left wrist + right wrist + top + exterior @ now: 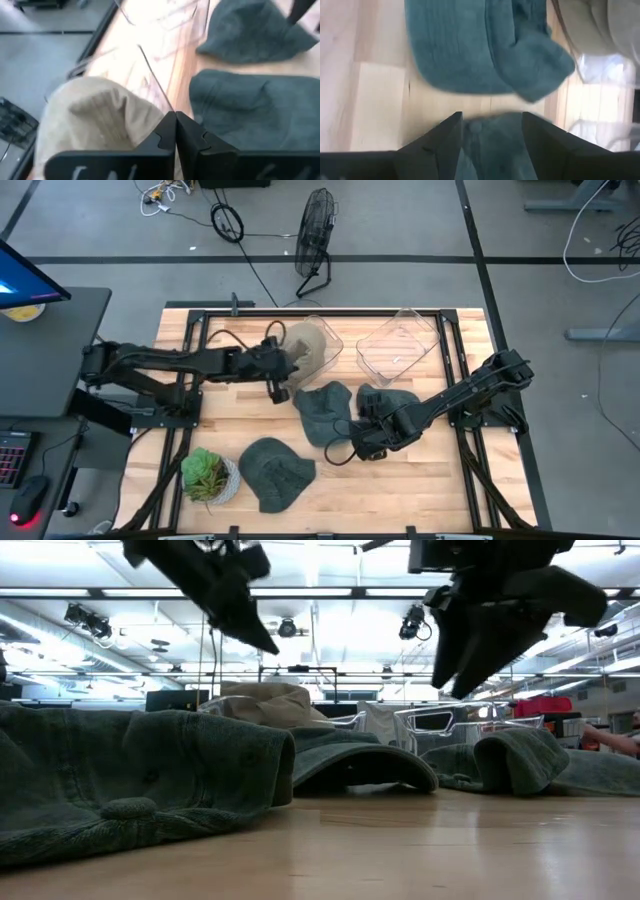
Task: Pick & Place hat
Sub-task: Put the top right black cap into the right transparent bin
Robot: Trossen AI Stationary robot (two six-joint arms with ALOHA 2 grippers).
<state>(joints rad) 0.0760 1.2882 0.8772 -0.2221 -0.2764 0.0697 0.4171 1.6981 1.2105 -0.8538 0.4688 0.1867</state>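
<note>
**Hats: one binned, three waiting on the table**

Hats are lying in four places as far as I am seeing. A tan hat (305,340) is sitting inside the clear bin (322,358) near the table's far edge, so I am judging that one placed. Three dark green hats are waiting on the wooden table (440,470): one at the middle (322,412), one toward the right (388,400), and one by the near edge (272,470) beside the potted plant (205,473). A second clear bin (398,345) at the far right is standing without a hat in it.

I am holding my right gripper (491,131) low over the right hat, fingers about half open, with the hat's crown and button showing directly between them; I am not gripping anything yet. Closing on that fabric is looking like my next step, then carrying it to a bin.

My left gripper (175,131) is hovering at the first bin's rim, just beside the tan hat, fingers pressed together and holding nothing.
</note>
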